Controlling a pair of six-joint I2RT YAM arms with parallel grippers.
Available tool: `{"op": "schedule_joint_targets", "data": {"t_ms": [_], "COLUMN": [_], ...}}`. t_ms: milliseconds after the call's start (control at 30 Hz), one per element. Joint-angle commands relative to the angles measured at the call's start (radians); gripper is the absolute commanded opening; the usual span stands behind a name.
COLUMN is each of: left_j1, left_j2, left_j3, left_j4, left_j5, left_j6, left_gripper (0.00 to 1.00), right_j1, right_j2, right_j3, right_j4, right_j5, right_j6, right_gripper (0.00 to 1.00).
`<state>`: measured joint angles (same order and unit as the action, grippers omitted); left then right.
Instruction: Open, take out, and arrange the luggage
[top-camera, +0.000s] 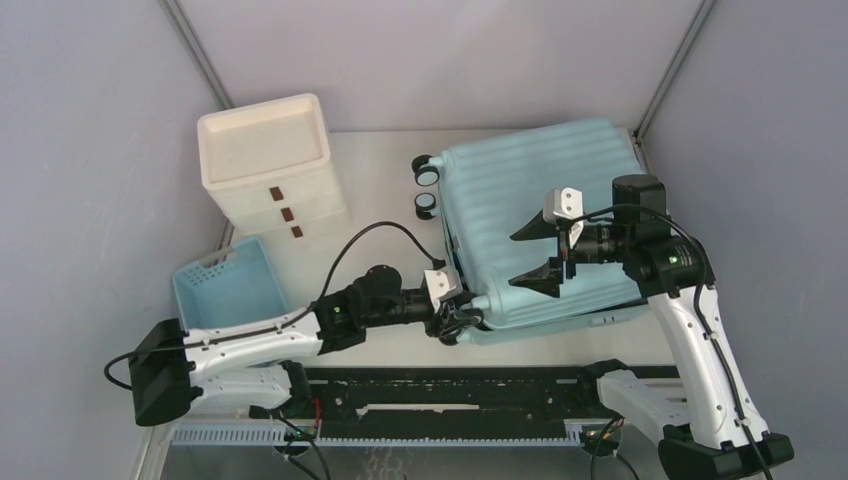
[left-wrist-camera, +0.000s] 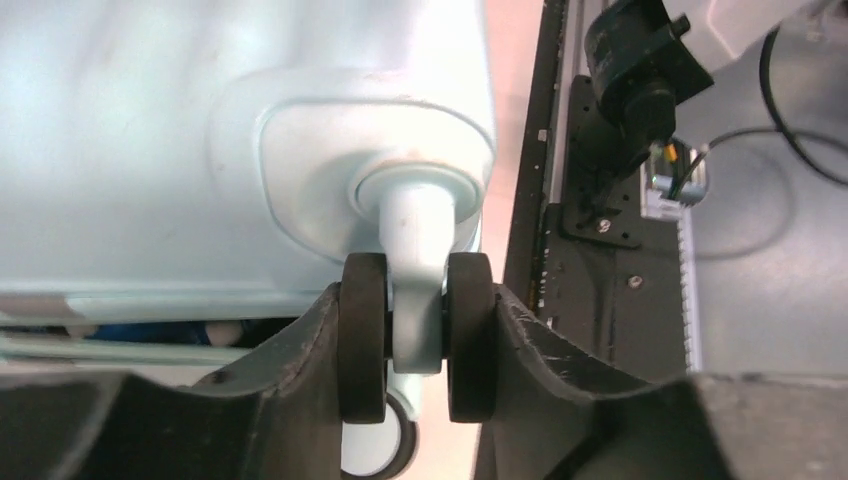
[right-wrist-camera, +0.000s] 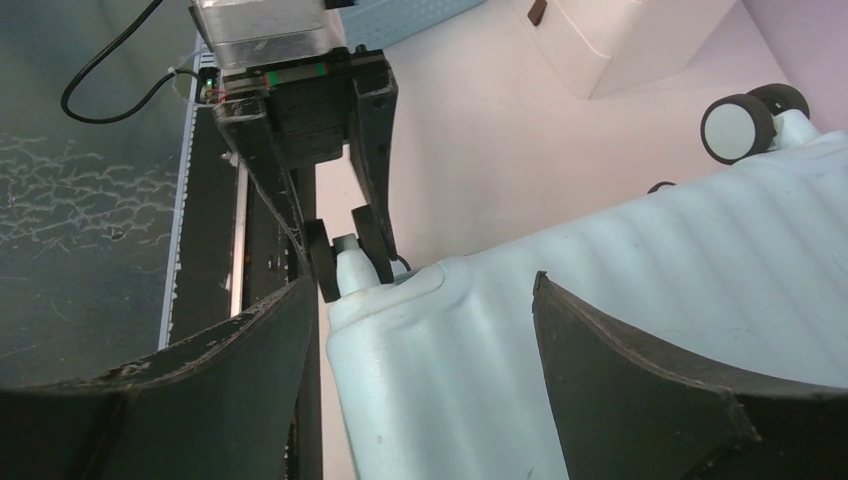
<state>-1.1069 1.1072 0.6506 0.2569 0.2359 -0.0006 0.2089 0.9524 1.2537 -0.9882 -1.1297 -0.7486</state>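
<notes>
The luggage (top-camera: 540, 210), a light-blue ribbed hard-shell suitcase, lies flat at the right of the table. Its near-left corner caster (left-wrist-camera: 417, 250) has two black wheels (left-wrist-camera: 365, 340). My left gripper (top-camera: 462, 318) (left-wrist-camera: 417, 300) is shut on that caster, one finger pressed against the outside of each wheel. The right wrist view shows the same grip, with the left fingers (right-wrist-camera: 375, 150) clamping the caster (right-wrist-camera: 345, 255). My right gripper (top-camera: 535, 255) (right-wrist-camera: 425, 290) hangs open above the shell (right-wrist-camera: 650, 300) near that corner, holding nothing.
A white drawer unit (top-camera: 270, 165) with brown handles stands at the back left. In front of it is a blue lattice basket (top-camera: 228, 285). Two more suitcase wheels (top-camera: 427, 188) stick out on the luggage's far-left side. A black rail (top-camera: 440, 400) runs along the near edge.
</notes>
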Motion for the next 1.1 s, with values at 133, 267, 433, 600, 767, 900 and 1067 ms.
{"op": "schedule_joint_targets", "data": {"t_ms": [133, 267, 433, 600, 767, 900, 1067], "left_j1": [0.082, 0.208, 0.391, 0.550, 0.666, 0.729, 0.773], "left_j2": [-0.029, -0.045, -0.010, 0.071, 0.199, 0.316, 0.476], "left_j3": [0.173, 0.278, 0.399, 0.528, 0.663, 0.754, 0.929], "left_j4": [-0.010, -0.040, -0.011, 0.060, 0.146, 0.233, 0.266], "left_j5": [0.065, 0.111, 0.173, 0.196, 0.158, 0.129, 0.118], "left_j6": [-0.124, -0.278, -0.431, -0.568, -0.674, -0.738, -0.774], "left_gripper": [0.00, 0.00, 0.00, 0.00, 0.00, 0.00, 0.00], "right_j1": [-0.025, -0.061, -0.066, -0.066, -0.072, -0.077, -0.110], "right_j2": [-0.065, -0.085, -0.144, -0.171, -0.153, -0.121, -0.048], "right_j3": [0.043, 0.105, 0.120, 0.126, 0.140, 0.130, 0.101], "right_j4": [-0.012, -0.004, 0.123, 0.215, 0.222, 0.230, 0.405], "right_j5": [0.015, 0.014, 0.031, 0.071, 0.089, 0.181, 0.476], "right_j6": [-0.050, -0.049, 0.023, 0.063, 0.056, 0.043, 0.176], "right_gripper": [0.87, 0.88, 0.88, 0.88, 0.88, 0.87, 0.87]}}
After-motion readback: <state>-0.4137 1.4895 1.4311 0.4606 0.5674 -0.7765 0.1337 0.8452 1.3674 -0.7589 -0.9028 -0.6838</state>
